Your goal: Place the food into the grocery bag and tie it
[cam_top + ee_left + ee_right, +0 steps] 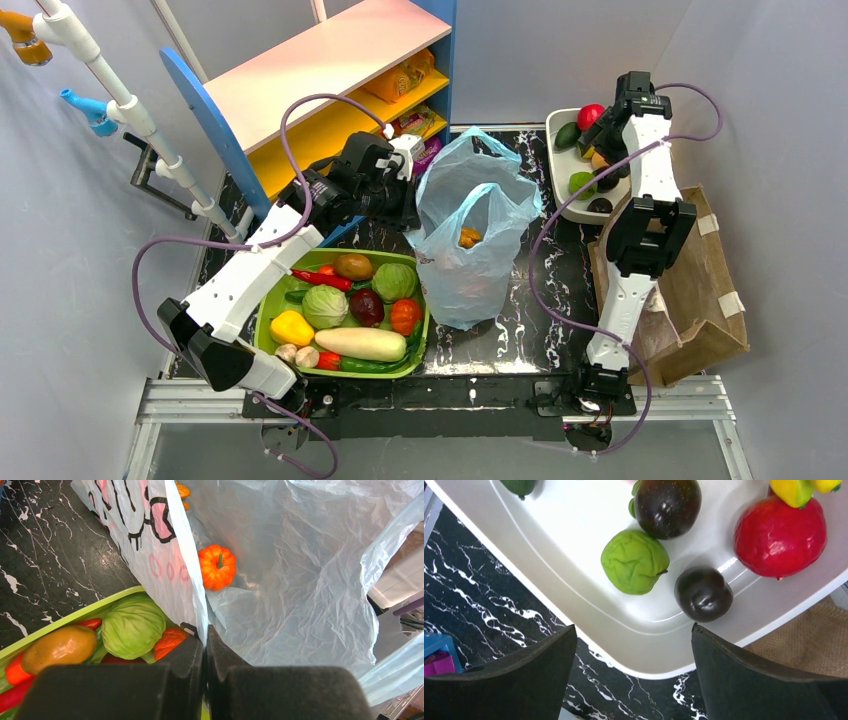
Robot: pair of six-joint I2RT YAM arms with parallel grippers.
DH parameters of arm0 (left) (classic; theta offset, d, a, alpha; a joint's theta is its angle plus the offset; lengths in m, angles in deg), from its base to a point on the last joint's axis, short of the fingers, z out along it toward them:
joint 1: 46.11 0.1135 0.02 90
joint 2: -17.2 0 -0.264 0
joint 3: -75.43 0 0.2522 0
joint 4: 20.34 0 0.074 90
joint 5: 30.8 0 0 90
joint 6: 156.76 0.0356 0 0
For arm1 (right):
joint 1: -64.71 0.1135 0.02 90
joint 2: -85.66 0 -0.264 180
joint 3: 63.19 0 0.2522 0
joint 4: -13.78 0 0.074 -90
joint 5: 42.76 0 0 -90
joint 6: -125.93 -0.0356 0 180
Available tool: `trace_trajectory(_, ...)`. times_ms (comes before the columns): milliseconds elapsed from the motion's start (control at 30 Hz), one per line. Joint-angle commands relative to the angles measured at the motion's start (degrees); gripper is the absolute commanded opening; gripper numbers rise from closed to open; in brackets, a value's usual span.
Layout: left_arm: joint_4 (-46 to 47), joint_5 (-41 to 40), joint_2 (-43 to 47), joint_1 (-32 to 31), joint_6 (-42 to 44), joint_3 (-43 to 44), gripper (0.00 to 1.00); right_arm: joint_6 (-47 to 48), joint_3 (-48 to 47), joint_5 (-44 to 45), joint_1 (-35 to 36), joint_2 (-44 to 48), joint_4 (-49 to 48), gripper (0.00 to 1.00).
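The light-blue grocery bag point(470, 255) stands open at the table's middle. In the left wrist view its printed rim point(170, 570) runs straight into my left gripper point(205, 636), which is shut on that rim. From above, my left gripper point(412, 210) is at the bag's left edge. Inside the bag lies orange food point(469, 237), a small ribbed orange fruit point(216, 566). My right gripper point(598, 140) hovers open and empty over the white tray point(556, 160). Its jaws point(632, 630) straddle the tray's near corner, just short of a dark plum point(703, 594) and a green fruit point(634, 561).
A green basket point(262, 318) of vegetables with cabbages and a white radish sits at front left, against the bag. A stiff brown burlap bag point(700, 290) lies at the right. A blue and yellow shelf point(330, 70) stands behind. The tray also holds a red fruit point(780, 535).
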Motion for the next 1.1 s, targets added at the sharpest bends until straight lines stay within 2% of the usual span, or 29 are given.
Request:
trace_trajectory(0, -1.46, -1.20, 2.16, 0.17, 1.42, 0.30, 0.00, -0.93, -0.65, 0.21, -0.73, -2.08, -3.11, 0.92)
trace_trajectory(500, -3.11, -3.44, 1.38, 0.17, 2.17, 1.35, 0.00, -1.84, -0.93, -2.81, -1.94, -9.41, -5.04, 0.93)
trace_trajectory(1067, -4.37, -5.01, 0.31, 0.20, 2.35, 2.41, 0.00, -1.35, 0.04, -4.88, -2.61, -12.71, -6.23, 0.94)
